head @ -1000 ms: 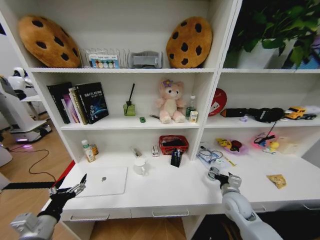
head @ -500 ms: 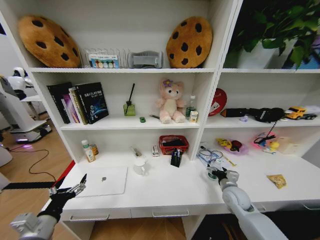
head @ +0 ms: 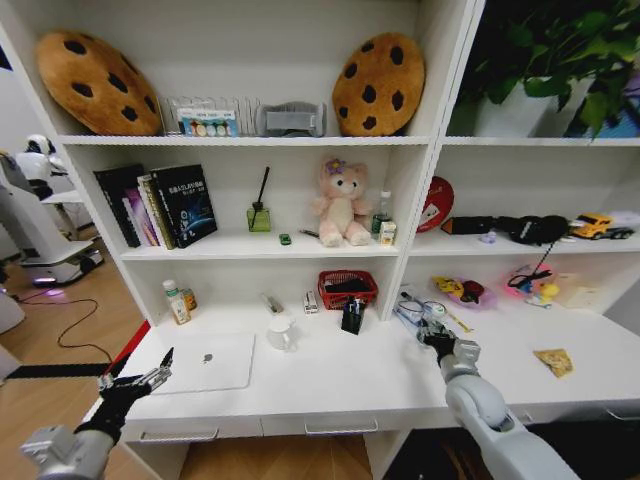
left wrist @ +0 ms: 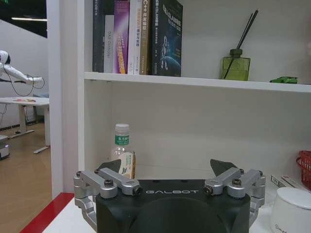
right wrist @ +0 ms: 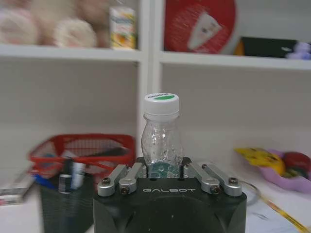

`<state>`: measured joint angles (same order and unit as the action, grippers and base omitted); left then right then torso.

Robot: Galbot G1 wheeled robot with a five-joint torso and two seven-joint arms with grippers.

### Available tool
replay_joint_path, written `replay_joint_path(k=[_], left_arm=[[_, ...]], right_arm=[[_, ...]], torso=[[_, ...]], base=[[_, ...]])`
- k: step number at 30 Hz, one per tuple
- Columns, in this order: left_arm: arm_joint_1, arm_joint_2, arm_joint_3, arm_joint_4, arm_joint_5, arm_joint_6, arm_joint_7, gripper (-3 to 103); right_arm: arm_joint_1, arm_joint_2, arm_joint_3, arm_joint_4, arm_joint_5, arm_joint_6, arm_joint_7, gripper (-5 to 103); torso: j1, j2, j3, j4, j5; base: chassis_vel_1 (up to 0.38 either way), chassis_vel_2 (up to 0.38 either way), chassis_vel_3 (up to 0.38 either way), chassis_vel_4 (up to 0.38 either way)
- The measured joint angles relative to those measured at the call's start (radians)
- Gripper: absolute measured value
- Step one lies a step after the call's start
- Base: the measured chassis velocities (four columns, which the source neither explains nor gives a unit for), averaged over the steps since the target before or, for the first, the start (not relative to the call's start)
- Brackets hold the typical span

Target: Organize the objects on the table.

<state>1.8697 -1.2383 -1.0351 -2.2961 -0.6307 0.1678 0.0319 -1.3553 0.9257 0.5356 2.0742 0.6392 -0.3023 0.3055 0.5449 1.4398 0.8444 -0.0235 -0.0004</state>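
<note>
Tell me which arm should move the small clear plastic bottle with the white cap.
Right. The right gripper already has its fingers around the small clear plastic bottle with the white cap, above the white desk. The left gripper hangs open at the desk's far left edge.

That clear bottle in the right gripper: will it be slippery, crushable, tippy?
The bottle looks empty, thin clear plastic, so probably light and easily dented. Its wall is dimpled, which may help the right gripper hold it. It is tall and narrow under its white cap, so likely tippy once set down.

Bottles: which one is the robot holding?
The small clear bottle with a white cap, in the right gripper. The green-labelled bottle stands free by the shelf wall.
</note>
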Motion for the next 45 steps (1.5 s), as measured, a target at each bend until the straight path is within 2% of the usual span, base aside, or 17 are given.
replay_joint_path(k=[1, 2, 4, 7, 15, 26, 30, 35, 37, 38, 39, 42, 44, 45], left_arm=[[0.000, 0.000, 0.000, 0.000, 0.000, 0.000, 0.000, 100], [0.000, 0.000, 0.000, 0.000, 0.000, 0.000, 0.000, 100], [0.000, 0.000, 0.000, 0.000, 0.000, 0.000, 0.000, 100], [0.000, 0.000, 0.000, 0.000, 0.000, 0.000, 0.000, 100], [0.000, 0.000, 0.000, 0.000, 0.000, 0.000, 0.000, 100], [0.000, 0.000, 0.000, 0.000, 0.000, 0.000, 0.000, 100], [0.000, 0.000, 0.000, 0.000, 0.000, 0.000, 0.000, 100], [0.000, 0.000, 0.000, 0.000, 0.000, 0.000, -0.001, 100], [0.000, 0.000, 0.000, 0.000, 0.000, 0.000, 0.000, 100], [0.000, 0.000, 0.000, 0.000, 0.000, 0.000, 0.000, 100], [0.000, 0.000, 0.000, 0.000, 0.000, 0.000, 0.000, 100], [0.000, 0.000, 0.000, 0.000, 0.000, 0.000, 0.000, 100], [0.000, 0.000, 0.000, 0.000, 0.000, 0.000, -0.001, 100], [0.000, 0.000, 0.000, 0.000, 0.000, 0.000, -0.001, 100]], right_arm=[[-0.010, -0.005, 0.005, 0.035, -0.002, -0.009, -0.055, 27], [-0.010, -0.005, 0.005, 0.035, -0.002, -0.009, -0.055, 27], [-0.020, -0.008, 0.000, 0.075, -0.019, -0.027, -0.145, 25], [-0.027, 0.005, -0.019, 0.093, -0.046, -0.040, -0.170, 24], [-0.113, 0.025, -0.016, 0.189, -0.066, -0.139, -0.128, 24], [-0.170, 0.042, -0.011, 0.255, -0.069, -0.170, -0.066, 24], [-0.195, 0.089, -0.032, 0.262, -0.115, -0.162, -0.069, 24], [-0.239, 0.144, -0.036, 0.238, -0.193, -0.105, -0.118, 24], [-0.280, 0.187, -0.037, 0.215, -0.265, -0.056, -0.158, 24], [-0.299, 0.206, -0.037, 0.208, -0.285, -0.048, -0.174, 24], [-0.299, 0.206, -0.037, 0.208, -0.285, -0.048, -0.174, 24], [-0.360, 0.266, -0.036, 0.168, -0.292, -0.064, -0.210, 24], [-0.375, 0.284, -0.036, 0.139, -0.277, -0.081, -0.214, 24], [-0.382, 0.302, -0.034, 0.092, -0.257, -0.096, -0.215, 24]], torso=[[0.000, 0.000, 0.000, 0.0000, 0.0000], [0.000, 0.000, 0.000, 0.0000, 0.0000], [0.000, 0.000, 0.000, 0.0001, 0.0001], [0.000, 0.000, 0.000, 0.0003, 0.0005], [0.000, 0.000, 0.000, 0.0000, 0.0004], [0.001, 0.000, 0.000, 0.0002, 0.0001], [0.000, 0.000, 0.000, 0.0000, 0.0002], [0.000, 0.000, 0.000, 0.0003, 0.0001], [0.000, 0.000, 0.000, 0.0000, 0.0010], [0.000, 0.000, 0.000, -0.0001, -0.0001], [0.000, 0.000, 0.000, -0.0001, -0.0001], [-0.002, 0.001, -0.001, 0.0008, 0.0004], [-0.001, 0.001, 0.000, 0.0005, -0.0001], [-0.001, 0.001, 0.000, -0.0004, -0.0004]], base=[[0.000, 0.000, 0.000, 0.000], [0.000, 0.000, 0.000, 0.000], [0.000, 0.000, 0.000, 0.000], [0.000, 0.000, 0.000, 0.000], [0.000, 0.000, 0.000, 0.000], [0.046, -0.048, -0.053, 0.044], [0.197, -0.187, -0.191, 0.176], [0.248, -0.228, -0.237, 0.241], [0.250, -0.245, -0.293, 0.241], [0.248, -0.242, -0.294, 0.242], [0.248, -0.242, -0.294, 0.242], [0.184, -0.158, -0.172, 0.190], [0.100, -0.047, -0.094, 0.122], [-0.001, -0.002, -0.094, 0.004]])
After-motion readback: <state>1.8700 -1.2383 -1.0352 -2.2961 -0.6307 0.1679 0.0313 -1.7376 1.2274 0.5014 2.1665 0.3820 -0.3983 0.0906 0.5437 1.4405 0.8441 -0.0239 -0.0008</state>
